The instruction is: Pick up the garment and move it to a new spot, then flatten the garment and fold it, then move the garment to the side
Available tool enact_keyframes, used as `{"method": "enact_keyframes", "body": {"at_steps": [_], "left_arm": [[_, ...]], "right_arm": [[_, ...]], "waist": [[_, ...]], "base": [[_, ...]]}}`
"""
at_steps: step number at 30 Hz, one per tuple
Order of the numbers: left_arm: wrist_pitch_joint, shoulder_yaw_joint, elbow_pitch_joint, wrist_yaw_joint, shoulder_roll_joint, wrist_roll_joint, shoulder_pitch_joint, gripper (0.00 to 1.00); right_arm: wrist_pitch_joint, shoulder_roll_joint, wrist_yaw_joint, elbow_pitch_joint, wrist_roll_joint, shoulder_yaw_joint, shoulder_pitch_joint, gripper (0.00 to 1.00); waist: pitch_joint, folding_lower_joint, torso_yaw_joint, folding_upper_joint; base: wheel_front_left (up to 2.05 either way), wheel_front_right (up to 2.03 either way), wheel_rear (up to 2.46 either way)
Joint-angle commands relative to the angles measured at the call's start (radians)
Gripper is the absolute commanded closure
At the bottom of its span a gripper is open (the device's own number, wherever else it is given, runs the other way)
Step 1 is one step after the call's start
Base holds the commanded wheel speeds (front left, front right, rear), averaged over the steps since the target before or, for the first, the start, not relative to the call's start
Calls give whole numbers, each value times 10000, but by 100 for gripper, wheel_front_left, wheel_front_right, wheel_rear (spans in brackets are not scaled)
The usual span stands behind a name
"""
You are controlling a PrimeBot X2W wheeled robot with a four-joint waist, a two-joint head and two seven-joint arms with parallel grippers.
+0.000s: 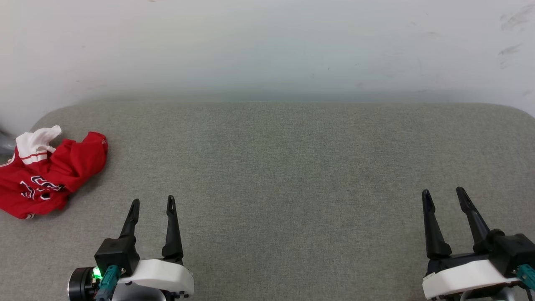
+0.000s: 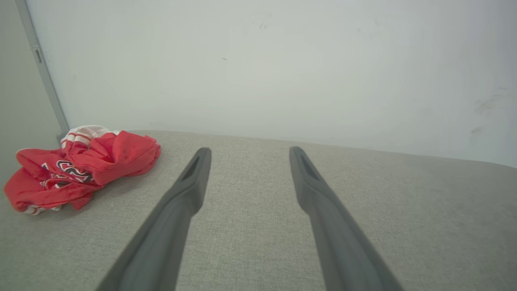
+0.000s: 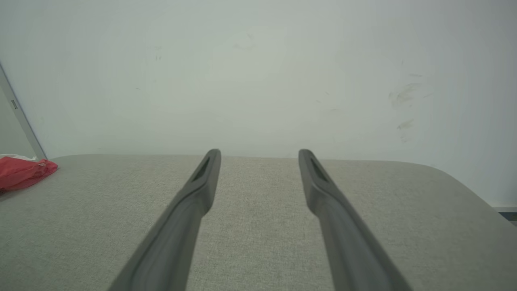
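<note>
Garment [image 1: 62, 167] crumpled (red/white jersey), grey woven surface [image 1: 292, 167], L hand [image 1: 152, 200] agape

Long dark jaws, white wrist shells [image 1: 161, 271]

No legible txt. Black/white-outlined chars on crumpled garment [image 1: 62, 167], too folded to read.

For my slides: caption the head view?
Red garment lies crumpled far left on grey surface; left gripper and right gripper open, empty.
</note>
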Motion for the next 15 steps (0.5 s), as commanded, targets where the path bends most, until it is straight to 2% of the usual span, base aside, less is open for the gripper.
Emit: {"method": "enact_keyframes", "body": {"at_steps": [1, 15], "left_arm": [[-84, -21, -65, 26, 4, 175, 98, 0], [-347, 34, 53, -171, -110, 1088, 181, 0]], "right_arm": [[-69, 1, -3, -91, -185, 6, 70, 0], [-335, 4, -4, 66, -442, 41, 197, 0]], "waist": [[-1, 0, -4, 0], [-40, 0, -6, 0]], "base": [[0, 0, 0], [0, 0, 0]]}}
